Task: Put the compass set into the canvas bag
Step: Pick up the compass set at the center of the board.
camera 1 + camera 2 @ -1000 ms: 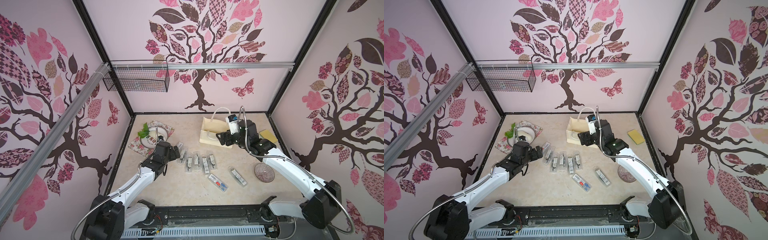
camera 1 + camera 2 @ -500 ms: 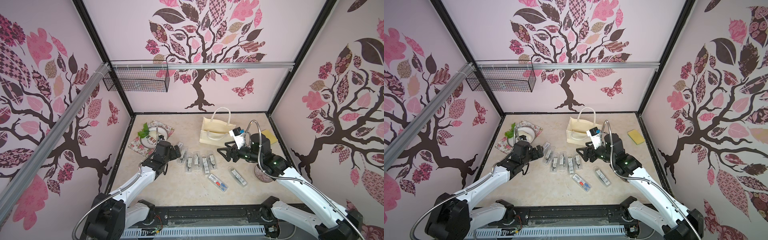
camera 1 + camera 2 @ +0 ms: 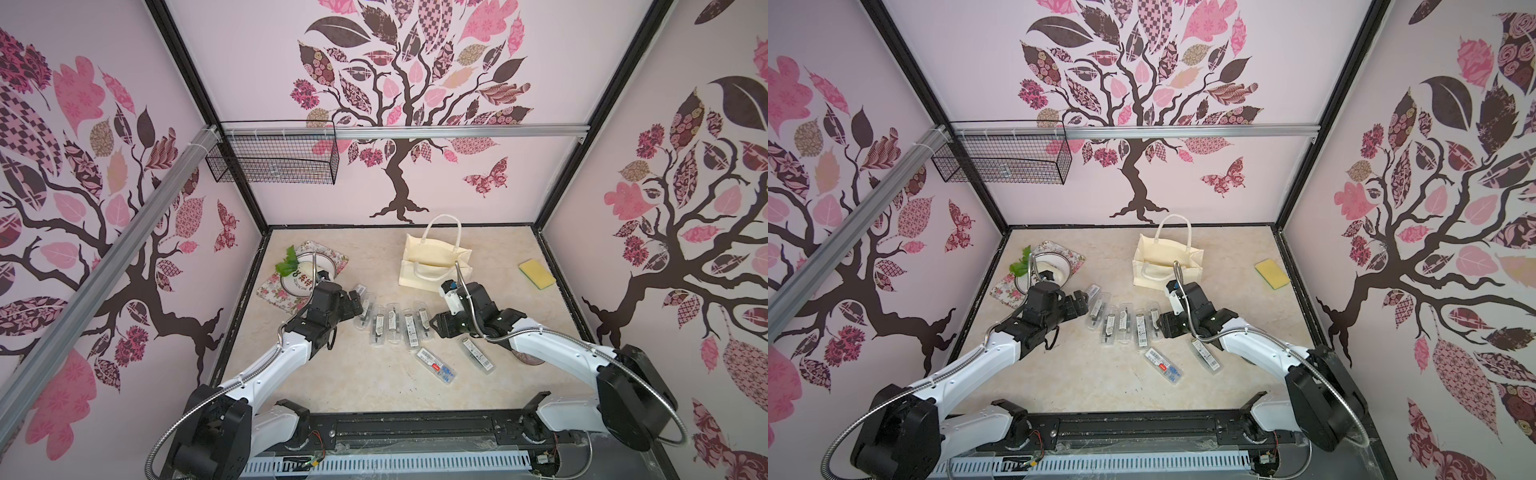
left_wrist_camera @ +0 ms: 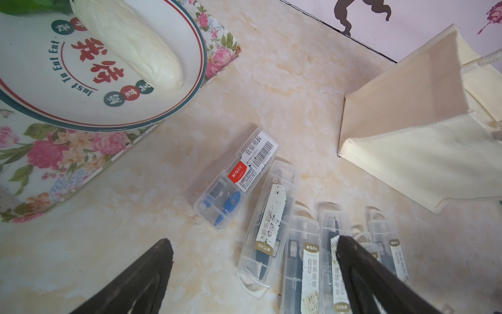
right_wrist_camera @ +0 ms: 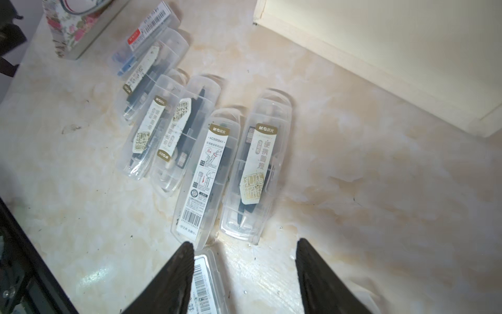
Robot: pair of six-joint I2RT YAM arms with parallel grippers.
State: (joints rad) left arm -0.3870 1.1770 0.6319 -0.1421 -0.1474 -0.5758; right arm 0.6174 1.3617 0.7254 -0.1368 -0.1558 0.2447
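— Pink walls with tree decals all round, and a marbled beige surface (image 3: pixel 374 386) below. Where's the canvas bag (image 3: pixel 434 266) sat?

— It's stood upright toward the back of the surface with its mouth open. One handle is up and the other is flopped over the front.

— And the compass sets (image 3: pixel 392 328)?

— They're laid side by side in clear cases, in a row mid-surface, in front of the bag and apart from it. Two more cases (image 3: pixel 435 365) are left on their own nearer the front edge.

— Claws?

— The right claw (image 5: pixel 243 246) is held low at the right end of the row. Its jaws are parted and nothing is pinched between them. The rightmost compass set (image 5: pixel 255 168) is seen just ahead of the tips. The left claw (image 4: pixel 254 243) is spread wide and empty over the left end of the row, near a blue compass set (image 4: pixel 236 179) with a red label.

— Anything else lying about?

— A plate (image 4: pixel 24 70) with a white vegetable (image 4: pixel 130 40) is set on a floral tray (image 4: pixel 68 152) at the back left. A yellow sponge (image 3: pixel 537 273) is parked at the back right.
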